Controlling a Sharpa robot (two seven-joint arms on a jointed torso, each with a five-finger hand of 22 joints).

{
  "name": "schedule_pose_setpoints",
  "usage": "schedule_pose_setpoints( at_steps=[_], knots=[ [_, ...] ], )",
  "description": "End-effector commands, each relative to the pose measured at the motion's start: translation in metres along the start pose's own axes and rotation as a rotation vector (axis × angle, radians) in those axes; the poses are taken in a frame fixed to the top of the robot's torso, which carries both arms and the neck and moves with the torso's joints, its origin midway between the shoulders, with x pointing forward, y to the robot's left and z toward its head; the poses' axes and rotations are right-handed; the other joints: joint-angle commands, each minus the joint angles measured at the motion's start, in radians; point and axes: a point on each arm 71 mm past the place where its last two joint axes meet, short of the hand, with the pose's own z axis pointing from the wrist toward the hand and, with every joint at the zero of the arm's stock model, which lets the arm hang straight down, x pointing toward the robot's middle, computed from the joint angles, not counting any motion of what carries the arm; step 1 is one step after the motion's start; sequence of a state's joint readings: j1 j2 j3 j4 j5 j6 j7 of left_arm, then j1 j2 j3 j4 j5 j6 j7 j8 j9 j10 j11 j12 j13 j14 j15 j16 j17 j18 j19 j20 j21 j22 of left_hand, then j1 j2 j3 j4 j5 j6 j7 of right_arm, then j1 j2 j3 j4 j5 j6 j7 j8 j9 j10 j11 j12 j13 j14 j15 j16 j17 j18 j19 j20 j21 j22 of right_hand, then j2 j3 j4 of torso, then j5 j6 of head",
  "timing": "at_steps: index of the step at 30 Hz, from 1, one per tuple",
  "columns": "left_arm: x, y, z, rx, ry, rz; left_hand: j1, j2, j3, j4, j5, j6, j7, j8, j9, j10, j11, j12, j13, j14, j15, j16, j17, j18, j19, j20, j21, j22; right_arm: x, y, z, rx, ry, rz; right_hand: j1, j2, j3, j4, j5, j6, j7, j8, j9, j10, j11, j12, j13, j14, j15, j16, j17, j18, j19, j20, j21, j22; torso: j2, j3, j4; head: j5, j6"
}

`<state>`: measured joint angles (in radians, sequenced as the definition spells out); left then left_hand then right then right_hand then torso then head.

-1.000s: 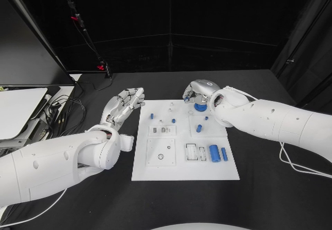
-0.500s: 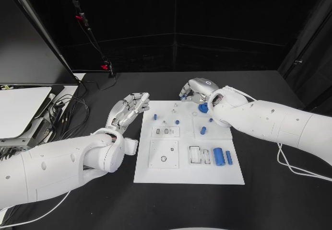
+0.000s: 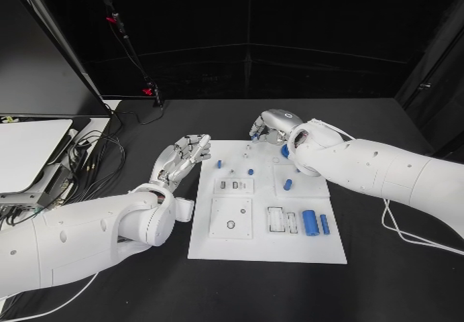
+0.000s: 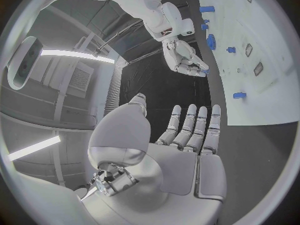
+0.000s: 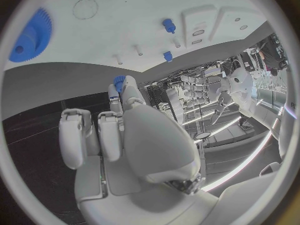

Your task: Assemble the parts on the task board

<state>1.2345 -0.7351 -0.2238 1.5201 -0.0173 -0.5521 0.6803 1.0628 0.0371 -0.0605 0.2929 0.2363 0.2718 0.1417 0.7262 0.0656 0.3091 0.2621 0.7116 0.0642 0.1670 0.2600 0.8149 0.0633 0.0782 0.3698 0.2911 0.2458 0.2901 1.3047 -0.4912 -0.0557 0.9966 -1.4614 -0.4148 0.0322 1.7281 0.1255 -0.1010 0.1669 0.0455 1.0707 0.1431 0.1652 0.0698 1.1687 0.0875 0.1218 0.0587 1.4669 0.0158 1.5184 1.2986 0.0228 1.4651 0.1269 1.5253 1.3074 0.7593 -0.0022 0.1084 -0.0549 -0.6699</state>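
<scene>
Right hand (image 3: pixel 271 126) pinches a small blue part (image 5: pixel 119 79) at the white board's (image 3: pixel 267 248) far edge, while left hand (image 3: pixel 185 155) lies spread beside it.

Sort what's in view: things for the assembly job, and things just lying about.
Job: task board, blue gear, blue cylinder, small blue part pinched by the right hand.
Lying about: cables, white box beside them.
</scene>
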Motion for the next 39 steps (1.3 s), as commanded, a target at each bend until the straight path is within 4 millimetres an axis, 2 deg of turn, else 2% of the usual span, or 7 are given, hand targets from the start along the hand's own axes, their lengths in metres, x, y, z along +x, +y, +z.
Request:
schedule_pose_setpoints(
  at_steps=[1,7,19,25,29,32,39],
  knots=[
    [0.001,-0.019,-0.002,0.256,0.012,-0.005,0.003,0.007,-0.006,-0.001,0.004,0.008,0.155,-0.003,-0.001,0.008,0.0,-0.004,-0.001,0.002,0.002,-0.006,0.001,0.012,-0.009,-0.001,0.003,-0.001,0.0,-0.001,0.003,0.008,0.023,-0.003,0.009,-0.004,0.003,0.001,0.004,0.007,0.001,-0.003,-0.001,0.014,-0.004,-0.005,0.001,0.057,-0.006,-0.004,0.001,0.002,0.04,-0.007,0.004,0.168,0.002,-0.0003,0.0042,-0.002,-0.003],
    [0.002,-0.019,-0.002,0.257,0.015,-0.007,0.004,0.007,-0.006,-0.001,0.006,0.008,0.155,-0.003,-0.001,0.008,0.0,-0.004,0.0,0.002,0.002,-0.006,0.001,0.012,-0.008,-0.001,0.004,0.0,0.003,0.002,0.008,0.012,0.043,-0.005,0.009,-0.005,0.004,0.003,0.004,0.007,0.001,-0.005,-0.001,0.014,-0.004,-0.009,0.001,0.057,-0.005,-0.004,0.001,0.002,0.039,-0.007,0.004,0.167,0.002,-0.0001,0.0021,-0.003,-0.002],
    [0.003,-0.019,-0.002,0.254,0.016,-0.008,0.005,0.007,-0.007,-0.001,0.007,0.009,0.155,-0.004,-0.001,0.008,0.0,-0.004,0.0,0.002,0.002,-0.006,0.001,0.012,-0.009,-0.001,0.004,0.0,0.007,0.005,0.014,0.015,0.058,-0.031,0.009,-0.006,0.006,0.006,0.004,0.006,0.002,-0.01,-0.002,0.014,-0.003,-0.016,0.001,0.057,-0.005,-0.005,-0.001,0.002,0.038,-0.006,0.003,0.166,0.002,0.0002,0.0032,0.0,-0.006],
    [0.003,-0.019,-0.001,0.252,0.016,-0.007,0.005,0.007,-0.007,-0.001,0.007,0.009,0.155,-0.004,-0.001,0.008,0.0,-0.004,0.0,0.002,0.002,-0.006,0.001,0.012,-0.009,-0.001,0.004,0.0,0.008,0.006,0.016,0.018,0.066,-0.034,0.009,-0.006,0.006,0.006,0.004,0.006,0.002,-0.01,-0.002,0.014,-0.003,-0.016,0.001,0.057,-0.005,-0.005,-0.001,0.002,0.038,-0.006,0.003,0.166,0.002,-0.001,0.0012,0.001,-0.01],
    [0.003,-0.018,-0.001,0.252,0.017,-0.008,0.005,0.008,-0.007,-0.001,0.008,0.009,0.155,-0.004,-0.001,0.008,0.0,-0.004,0.0,0.002,0.002,-0.006,0.001,0.012,-0.009,-0.001,0.003,-0.001,0.01,0.007,0.017,0.02,0.08,-0.035,0.008,-0.007,0.008,0.01,0.004,0.006,0.003,-0.013,-0.002,0.014,-0.002,-0.022,0.001,0.056,-0.004,-0.006,-0.004,0.003,0.036,-0.005,0.001,0.163,0.002,-0.0003,0.0043,0.0,-0.013],
    [0.003,-0.018,-0.001,0.252,0.017,-0.008,0.005,0.008,-0.007,-0.001,0.008,0.009,0.155,-0.004,-0.001,0.008,0.0,-0.004,0.0,0.002,0.002,-0.006,0.001,0.012,-0.009,-0.001,0.003,-0.001,0.011,0.007,0.018,0.02,0.086,-0.036,0.008,-0.007,0.008,0.01,0.004,0.006,0.003,-0.013,-0.002,0.014,-0.002,-0.022,0.001,0.056,-0.004,-0.006,-0.004,0.003,0.036,-0.005,0.001,0.163,0.002,-0.0008,0.0021,0.002,-0.014],
    [0.003,-0.018,-0.001,0.251,0.016,-0.007,0.005,0.008,-0.007,-0.001,0.008,0.009,0.155,-0.004,-0.001,0.008,0.0,-0.004,0.0,0.002,0.002,-0.006,0.001,0.012,-0.009,-0.001,0.003,-0.001,0.013,0.008,0.02,0.027,0.098,-0.039,0.007,-0.008,0.008,0.012,0.004,0.006,0.003,-0.014,-0.002,0.015,-0.002,-0.024,0.001,0.056,-0.004,-0.006,-0.003,0.003,0.037,-0.005,0.002,0.164,0.001,-0.0005,0.0031,0.003,-0.019]
  ],
)
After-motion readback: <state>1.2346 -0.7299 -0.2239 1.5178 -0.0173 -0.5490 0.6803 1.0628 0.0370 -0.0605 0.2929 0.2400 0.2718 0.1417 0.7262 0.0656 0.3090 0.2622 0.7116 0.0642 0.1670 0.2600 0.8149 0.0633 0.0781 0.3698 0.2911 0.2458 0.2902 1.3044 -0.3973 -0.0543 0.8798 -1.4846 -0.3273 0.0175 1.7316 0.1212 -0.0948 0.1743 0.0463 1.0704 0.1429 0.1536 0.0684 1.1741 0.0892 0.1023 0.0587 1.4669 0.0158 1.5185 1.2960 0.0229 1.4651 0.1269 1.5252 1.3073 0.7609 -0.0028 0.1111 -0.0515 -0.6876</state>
